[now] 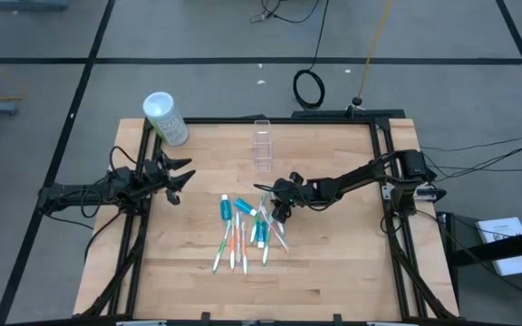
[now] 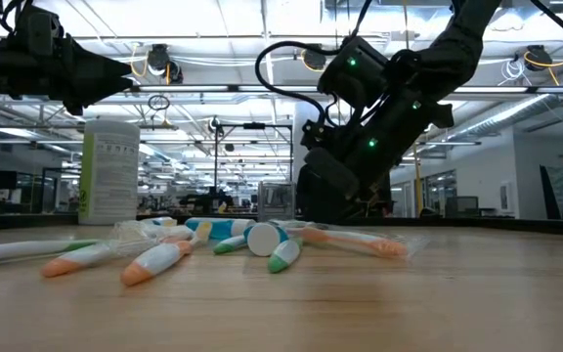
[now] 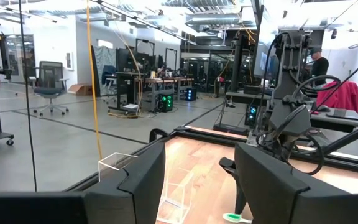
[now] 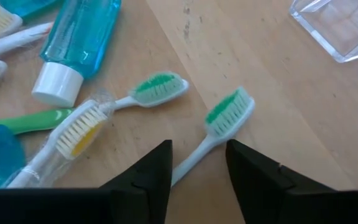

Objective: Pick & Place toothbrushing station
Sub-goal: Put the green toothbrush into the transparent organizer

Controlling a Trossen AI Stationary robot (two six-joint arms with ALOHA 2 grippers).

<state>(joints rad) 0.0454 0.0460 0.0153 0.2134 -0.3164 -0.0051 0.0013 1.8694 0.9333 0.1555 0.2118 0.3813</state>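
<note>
Bench (image 1: 333, 263) is mostly bare; the brush-and-tube pile (image 1: 243, 231) sits mid-bench, clear cup (image 1: 262, 145) upright near the far edge, white canister (image 1: 166, 118) at the far left corner. Step in hand looks like the pick: right pincer (image 4: 197, 165) is low over the pile's right side, fingers part-open and straddling the neck of a green-bristled toothbrush (image 4: 219, 121), not clamped. Next move likely needs a clean pinch on that one handle, then lift clear of the neighbouring brush (image 4: 151, 90) and blue tube (image 4: 79, 37). Open lane to the cup. Left pincer (image 1: 178, 178) waits at the left edge, part-open, empty.
</note>
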